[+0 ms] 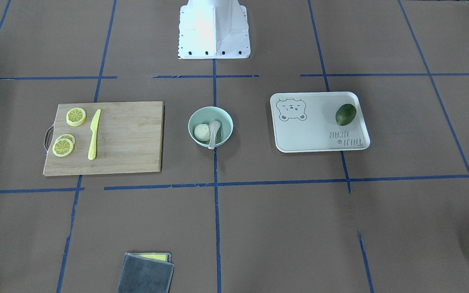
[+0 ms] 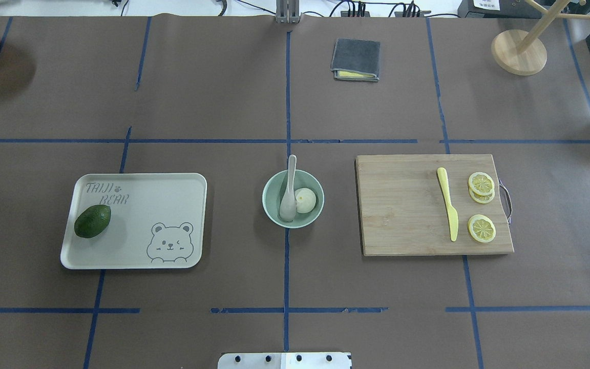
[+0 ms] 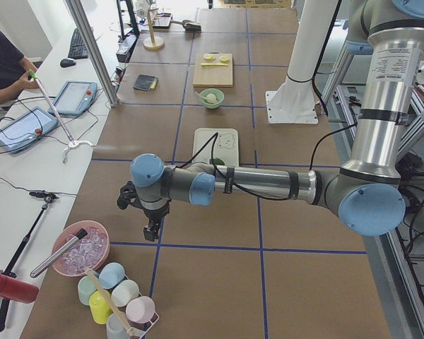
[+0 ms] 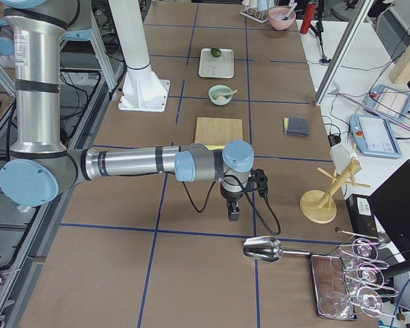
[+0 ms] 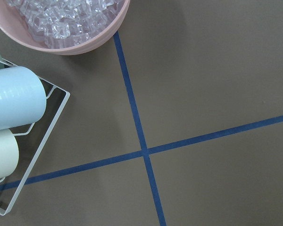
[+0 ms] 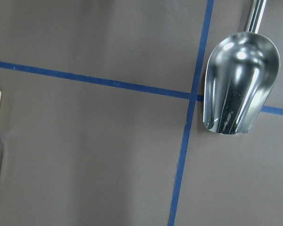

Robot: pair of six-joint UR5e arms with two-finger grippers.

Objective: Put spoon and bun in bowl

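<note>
The bowl (image 2: 272,190) sits on the table (image 2: 223,102) with bare brown paper on every side of it. The bear-print tray (image 2: 136,246) on its left and the cutting board (image 2: 402,205) on its right each stand well apart from its rim, and the folded cloth (image 2: 355,59) lies far beyond it. The spoon (image 2: 289,192) lies in the bowl, scoop down on the robot's side and handle passing over the far rim, so its long axis runs roughly along the centre tape line. The bun (image 2: 306,200) rests inside too, just right of the spoon. Both arms hang far out from the bowl toward the table's ends. The left gripper (image 3: 150,229) and the right gripper (image 4: 234,212) show only in the side views, so I cannot tell how their jaws stand.
</note>
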